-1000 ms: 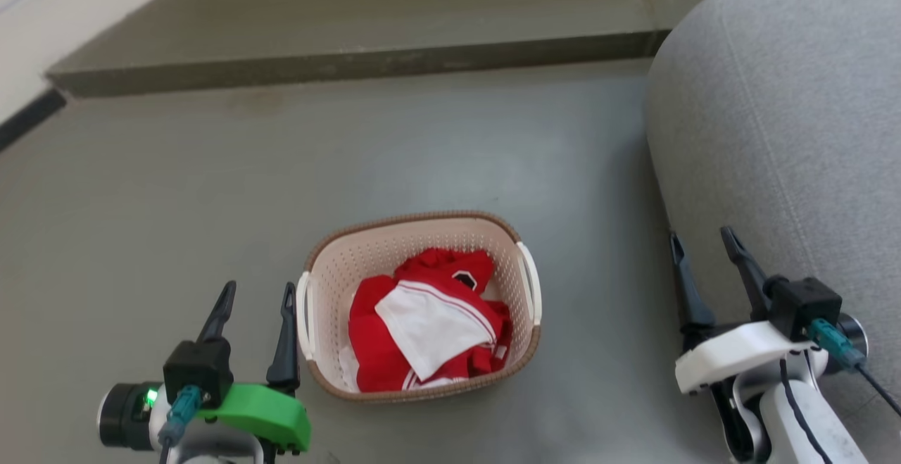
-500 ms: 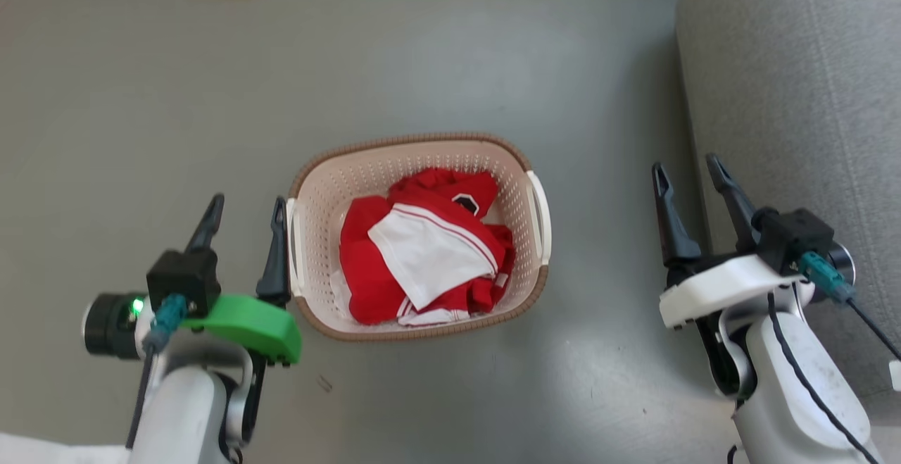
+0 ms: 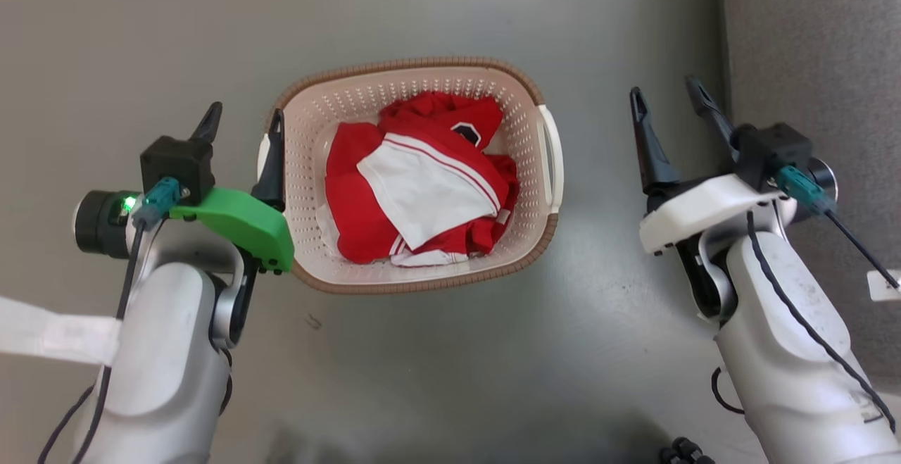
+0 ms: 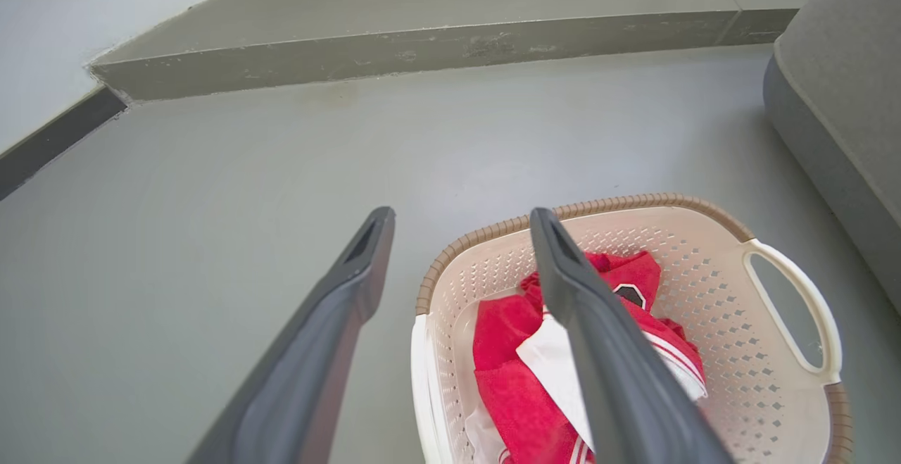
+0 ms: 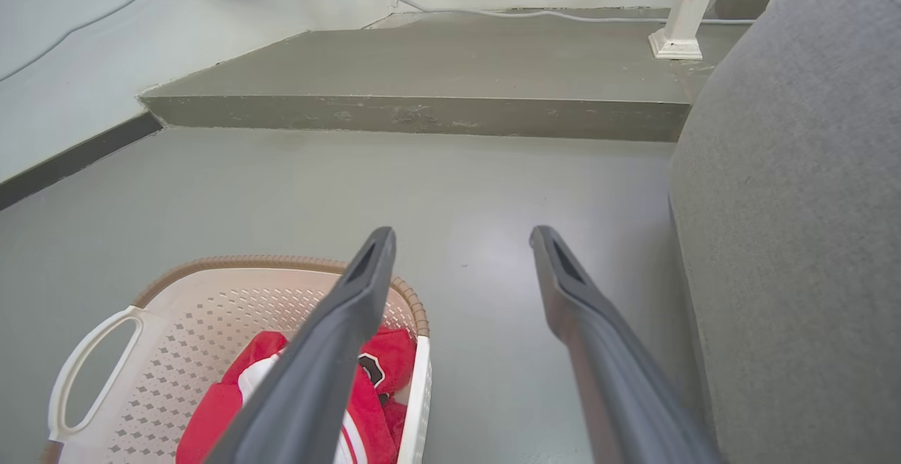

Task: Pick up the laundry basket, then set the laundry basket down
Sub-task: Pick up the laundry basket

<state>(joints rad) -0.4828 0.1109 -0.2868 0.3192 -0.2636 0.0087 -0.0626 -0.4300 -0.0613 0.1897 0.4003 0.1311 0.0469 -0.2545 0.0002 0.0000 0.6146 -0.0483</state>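
Laundry basket (image 3: 408, 65) on floor (image 3: 450, 351), red-white clothes (image 3: 415, 182) inside | left claw (image 3: 246, 110) spread, empty, just beside left handle (image 4: 420, 386) | right claw (image 3: 664, 86) spread, empty, clear of basket

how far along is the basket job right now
Nothing finished yet: the laundry basket sits on the floor, ungripped. In hand: lining up. The open left hand has a finger either side of the left handle in its wrist view; the open right hand stands apart from the right handle. Left: grip both sides, lift, set down.
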